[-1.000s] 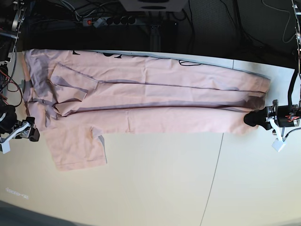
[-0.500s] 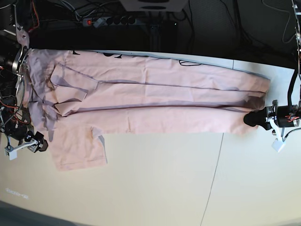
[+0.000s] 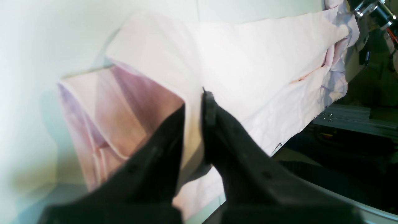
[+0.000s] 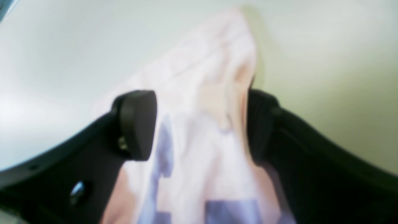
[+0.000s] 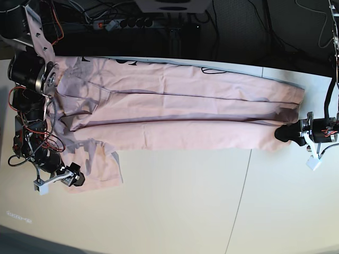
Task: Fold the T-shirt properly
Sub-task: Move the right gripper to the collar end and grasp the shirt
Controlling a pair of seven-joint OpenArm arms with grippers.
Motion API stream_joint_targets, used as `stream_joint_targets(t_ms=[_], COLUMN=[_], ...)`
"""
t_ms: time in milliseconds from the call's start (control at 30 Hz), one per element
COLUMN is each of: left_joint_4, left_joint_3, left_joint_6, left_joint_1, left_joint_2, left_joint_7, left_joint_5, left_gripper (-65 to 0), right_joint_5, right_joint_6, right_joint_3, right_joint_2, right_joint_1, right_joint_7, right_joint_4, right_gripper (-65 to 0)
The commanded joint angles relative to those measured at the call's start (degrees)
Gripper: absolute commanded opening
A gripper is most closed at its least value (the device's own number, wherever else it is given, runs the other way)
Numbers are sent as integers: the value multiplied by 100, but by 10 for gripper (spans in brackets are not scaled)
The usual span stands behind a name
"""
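The pale pink T-shirt [image 5: 175, 114] lies folded lengthwise along the table's far side, with black lettering peeking out at its far edge. At the right end of the base view, my left gripper [image 5: 282, 133] is shut on its hem. In the left wrist view the left gripper [image 3: 193, 105] pinches a fold of the T-shirt [image 3: 264, 62]. My right gripper [image 5: 76, 177] is at the lower corner of the sleeve, on the left. Seen from the right wrist, the right gripper [image 4: 200, 124] stands open, with the blurred T-shirt [image 4: 211, 62] lying between its fingers.
The cream table [image 5: 185, 211] has a thin seam [image 5: 241, 196] running front to back. A power strip [image 5: 124, 23] and cables lie in the dark area behind the table. My right arm's wired body [image 5: 32, 106] hangs over the shirt's left end.
The right arm swung in from beside the shirt's left edge and down to the sleeve's lower corner, covering the shirt's left end. The left gripper has kept its hold and place.
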Motion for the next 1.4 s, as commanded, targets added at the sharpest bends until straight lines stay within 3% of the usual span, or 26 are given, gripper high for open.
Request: stream_joint_targets(t_ms=[0,167,233,300,333,467,600,867,1067,1367], left_joint_4=[70,70,70,70,70,70,72,170,798,2498], left_joint_3=[-39,-39,-39,-39,-39,-39,-39,-39,-39,-39], left_joint_6=[-156,-156,-156,-156,-156,-156,-156,-156,-156,-156], left_joint_1=[-122,-122,-122,-122,-122,-122,-129,-133,-2,835], left_joint_2=[-144,-142,-142,-142,-142,-142,-146,-251,-494,-750], left_joint_7=[-61,-66,-105,-118,-153,-210,-210,26,120,140], left_joint_5=[-123,-123,-123,-123,-123,-123,-123,-123,-123,-123], left_gripper=[-650,-650,-650,-650,-650,-650,-650,-650,-650,-650], right_joint_5=[-243,-573,-632,-715,-796,-1150,-1117,345,1410,1818], right_joint_6=[398,398,396,396,396,400,426,525,522,588], right_joint_3=[-9,-129,-225,-271,-271,-271,-271,-271,-271,-264], right_joint_2=[9,7,31,57,72,120,138,387,946,1585], right_joint_1=[57,55,55,55,52,55,22,-925,-1888,-3058], right_joint_7=[-341,-409,-411,-343,-304,-127,-177,-1108,-1316,-1545], right_joint_4=[-11,-11,-11,-11,-11,48,400,2472,3560,5018], right_gripper=[-205,-225,-390,-622,-650,-650,-650,-650,-650,-650])
